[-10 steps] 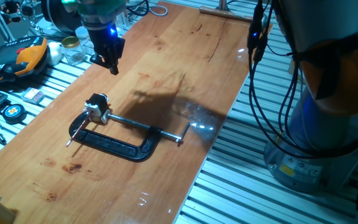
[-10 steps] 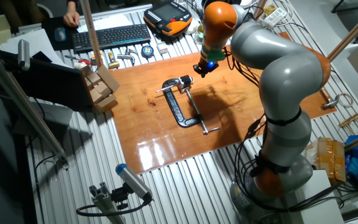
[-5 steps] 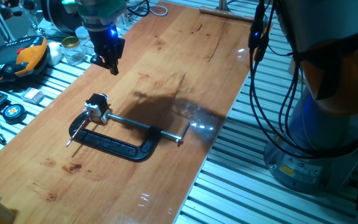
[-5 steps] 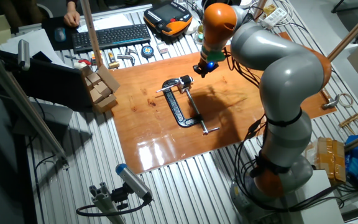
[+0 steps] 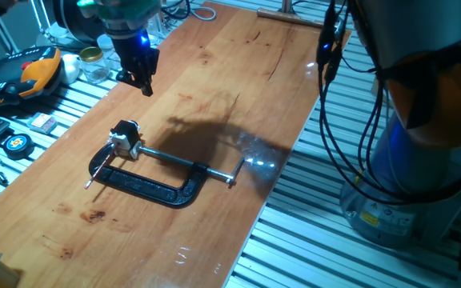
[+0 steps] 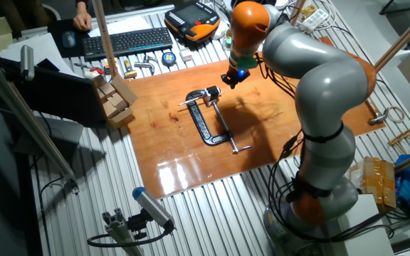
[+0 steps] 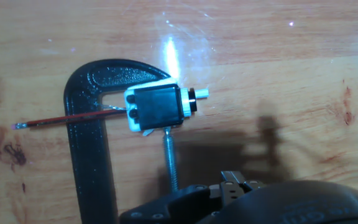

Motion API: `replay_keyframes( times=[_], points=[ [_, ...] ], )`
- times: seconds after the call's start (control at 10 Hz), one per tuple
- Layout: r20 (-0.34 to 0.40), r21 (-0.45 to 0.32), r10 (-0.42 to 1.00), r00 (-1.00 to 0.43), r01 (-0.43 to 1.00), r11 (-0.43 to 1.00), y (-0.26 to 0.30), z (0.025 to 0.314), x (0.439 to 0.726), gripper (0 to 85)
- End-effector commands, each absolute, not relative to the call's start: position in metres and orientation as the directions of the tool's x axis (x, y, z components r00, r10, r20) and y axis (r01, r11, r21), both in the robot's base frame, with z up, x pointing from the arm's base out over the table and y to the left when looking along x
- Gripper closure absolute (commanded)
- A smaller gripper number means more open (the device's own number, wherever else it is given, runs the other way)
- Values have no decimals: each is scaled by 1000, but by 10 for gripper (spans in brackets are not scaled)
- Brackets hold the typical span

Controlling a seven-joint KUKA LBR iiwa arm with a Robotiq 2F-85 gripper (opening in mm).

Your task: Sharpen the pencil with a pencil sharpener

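Note:
The pencil sharpener (image 7: 159,107), a small block that is black on top and white below, sits clamped in the black C-clamp (image 7: 92,137) on the wooden table. The pencil (image 7: 48,121), thin and dark with a reddish tint, lies flat with one end in the sharpener's left side. From the fixed cameras I see the sharpener (image 5: 124,136) (image 6: 211,93), the pencil (image 5: 98,170) (image 6: 189,103) and the clamp (image 5: 158,188) (image 6: 208,131). My gripper (image 5: 143,84) (image 6: 230,82) hangs above the table beyond the sharpener, apart from it. Its fingers look shut and hold nothing.
The clamp's silver screw rod (image 5: 186,165) runs right from the sharpener. Past the table's left edge lie a jar (image 5: 93,62), an orange-black pendant (image 5: 30,74) and a tape measure (image 5: 16,144). Cables (image 5: 330,48) hang at the right. Wooden blocks (image 6: 116,99) stand at a table corner.

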State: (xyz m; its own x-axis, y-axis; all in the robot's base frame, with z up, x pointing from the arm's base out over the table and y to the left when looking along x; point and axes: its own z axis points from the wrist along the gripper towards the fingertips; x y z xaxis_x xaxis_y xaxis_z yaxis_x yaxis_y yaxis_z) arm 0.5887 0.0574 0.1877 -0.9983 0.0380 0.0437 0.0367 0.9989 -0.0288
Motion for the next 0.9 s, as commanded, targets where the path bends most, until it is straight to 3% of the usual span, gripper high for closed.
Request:
replay_keyframes(
  times=[0.0,0.4,0.8],
  points=[
    [43,-38,38,-998,36,999,58,188,589,850],
    [-9,-55,44,-999,44,998,58,188,589,850],
    [-43,-27,53,-998,55,998,46,162,606,850]
  ],
)
